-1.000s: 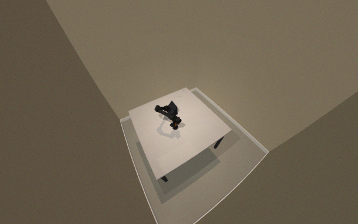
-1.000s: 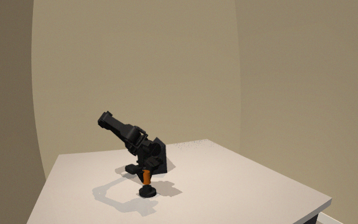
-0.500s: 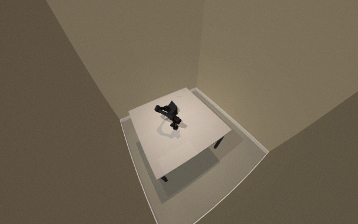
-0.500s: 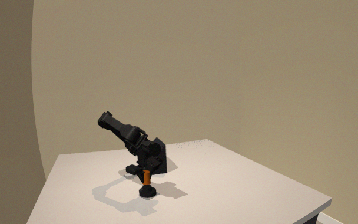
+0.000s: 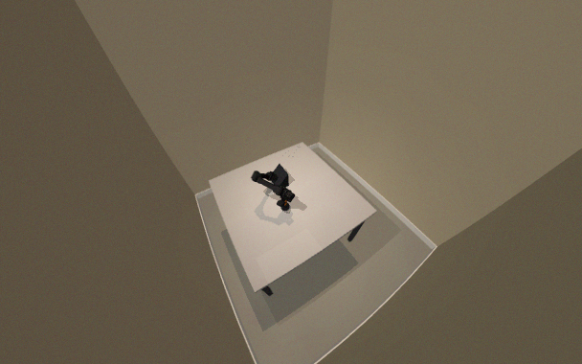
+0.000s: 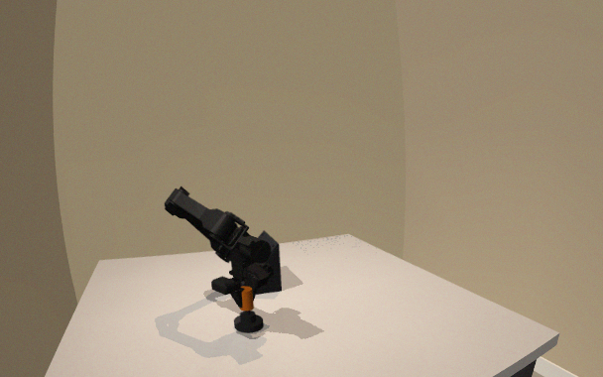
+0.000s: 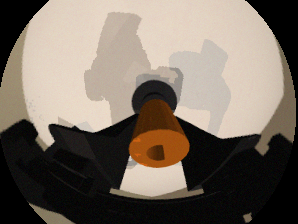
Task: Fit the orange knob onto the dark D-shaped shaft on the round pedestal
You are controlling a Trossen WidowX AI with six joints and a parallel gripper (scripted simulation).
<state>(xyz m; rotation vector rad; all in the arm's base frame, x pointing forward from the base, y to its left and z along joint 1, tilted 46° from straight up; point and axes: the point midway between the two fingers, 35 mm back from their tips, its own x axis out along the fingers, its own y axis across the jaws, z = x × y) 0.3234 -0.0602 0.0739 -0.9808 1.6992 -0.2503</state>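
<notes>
The gripper (image 6: 245, 296) is clamped on the orange knob (image 6: 246, 298), which stands upright, long axis vertical, straight above the round pedestal (image 6: 248, 323) on the white table (image 6: 414, 317). A short dark stretch of shaft (image 6: 247, 312) shows between knob and pedestal, so the knob is not yet fully down. I cannot tell whether the flats line up.

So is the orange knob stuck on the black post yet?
Not yet. Done: the gripper has the orange knob pinched and upright above the round pedestal. In hand: lining it up on the shaft. Left: a gap shows below the knob, so push it fully down, then let go.
</notes>
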